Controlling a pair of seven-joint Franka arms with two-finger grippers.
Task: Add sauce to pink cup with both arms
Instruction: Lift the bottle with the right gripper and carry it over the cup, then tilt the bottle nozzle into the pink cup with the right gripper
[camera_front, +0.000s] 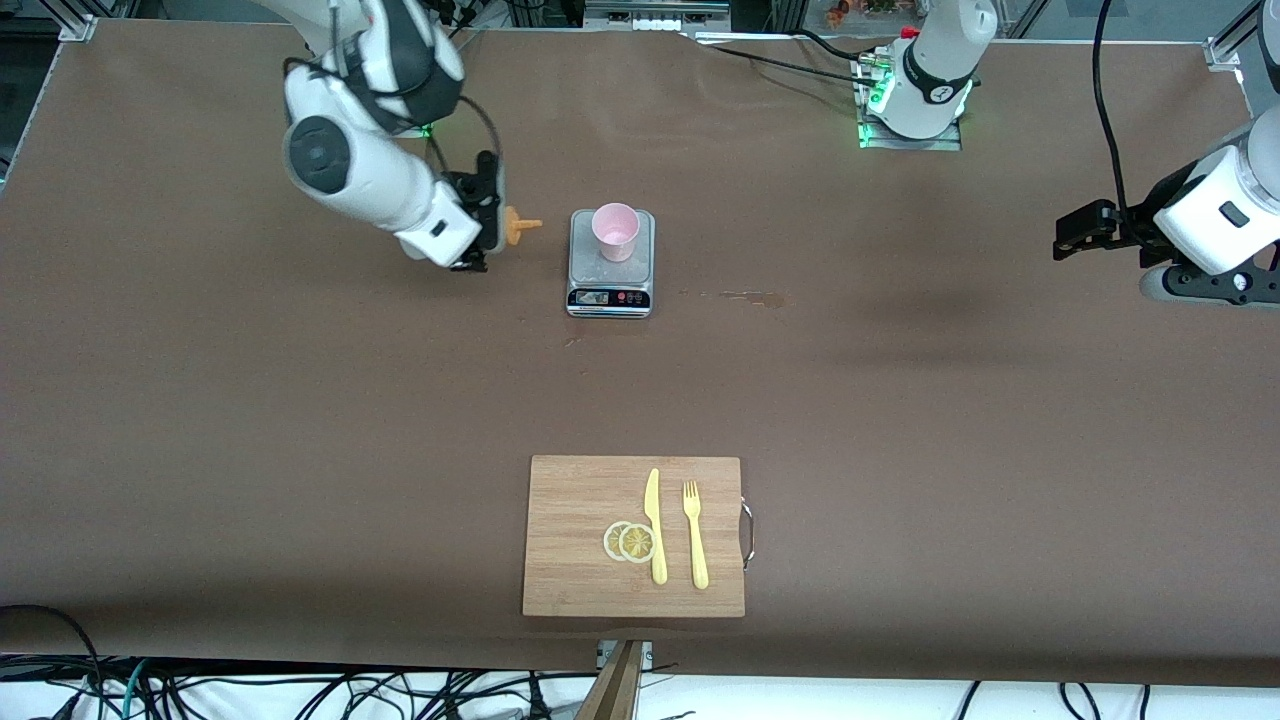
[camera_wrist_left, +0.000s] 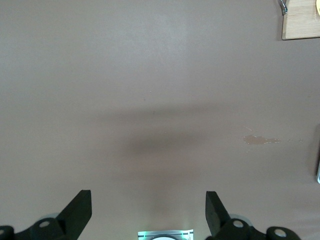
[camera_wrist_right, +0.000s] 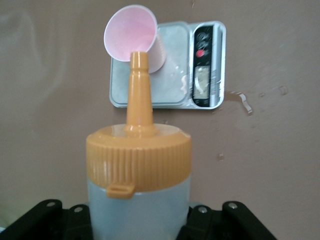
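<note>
The pink cup (camera_front: 615, 231) stands upright on the plate of a small silver scale (camera_front: 610, 290) in the middle of the table; it also shows in the right wrist view (camera_wrist_right: 134, 39). My right gripper (camera_front: 487, 215) is shut on the sauce bottle (camera_wrist_right: 138, 200), holding it tipped sideways in the air beside the scale, toward the right arm's end. Its orange nozzle cap (camera_front: 519, 226) points at the cup and stops short of it. My left gripper (camera_wrist_left: 148, 210) is open and empty, up over bare table at the left arm's end, where the arm waits.
A wooden cutting board (camera_front: 570, 540) lies near the front camera with a yellow knife (camera_front: 655, 525), a yellow fork (camera_front: 694, 533) and two lemon slices (camera_front: 630, 541). A small spill stain (camera_front: 745, 296) marks the table beside the scale.
</note>
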